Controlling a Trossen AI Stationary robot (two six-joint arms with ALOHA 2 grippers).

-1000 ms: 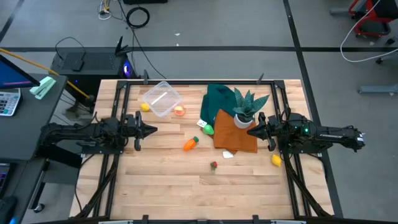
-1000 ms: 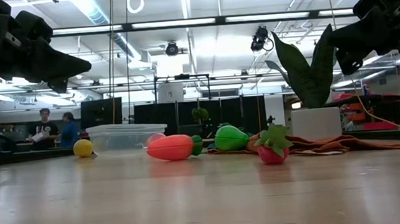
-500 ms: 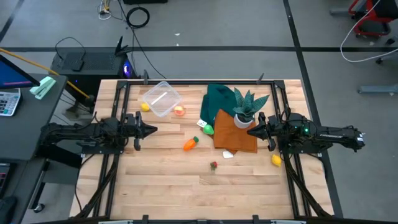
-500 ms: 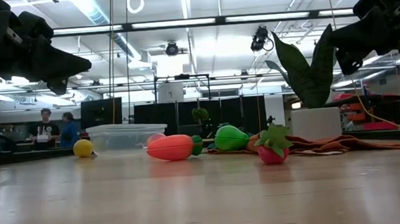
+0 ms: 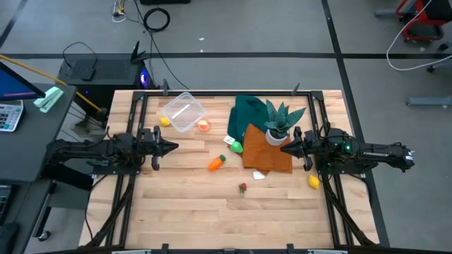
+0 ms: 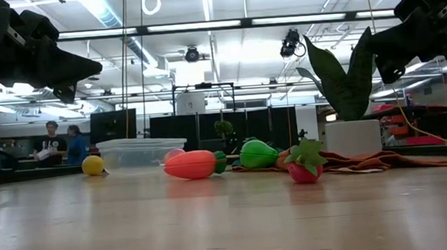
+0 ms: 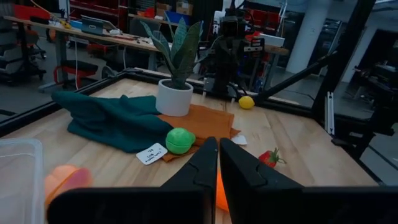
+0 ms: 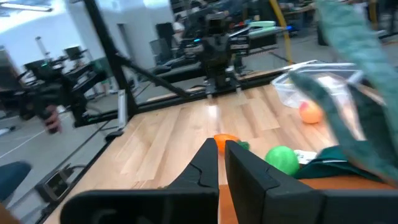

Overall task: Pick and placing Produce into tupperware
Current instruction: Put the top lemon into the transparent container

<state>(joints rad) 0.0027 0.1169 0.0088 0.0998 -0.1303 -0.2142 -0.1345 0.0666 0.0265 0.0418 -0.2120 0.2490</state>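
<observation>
The clear tupperware (image 5: 183, 112) sits at the table's far left, a yellow piece (image 5: 164, 121) and the peach (image 5: 204, 125) beside it. The green piece (image 5: 236, 147), carrot (image 5: 216, 164) and red berry (image 5: 243, 188) lie mid-table. A second yellow piece (image 5: 313, 181) lies near the right arm. My left gripper (image 5: 175, 147) hovers shut at the left, pointing right toward the carrot (image 7: 221, 190). My right gripper (image 5: 282, 149) hovers shut over the orange cloth, pointing left. Both stand above the table (image 6: 97, 71) (image 6: 366, 48).
A spiky potted plant (image 5: 277, 123) in a white pot stands on an orange cloth (image 5: 267, 152) next to a dark green cloth (image 5: 248, 114). Two small white tags (image 5: 231, 140) (image 5: 259, 174) lie on the wood. Bare wood runs along the near side. People stand far behind (image 6: 49, 141).
</observation>
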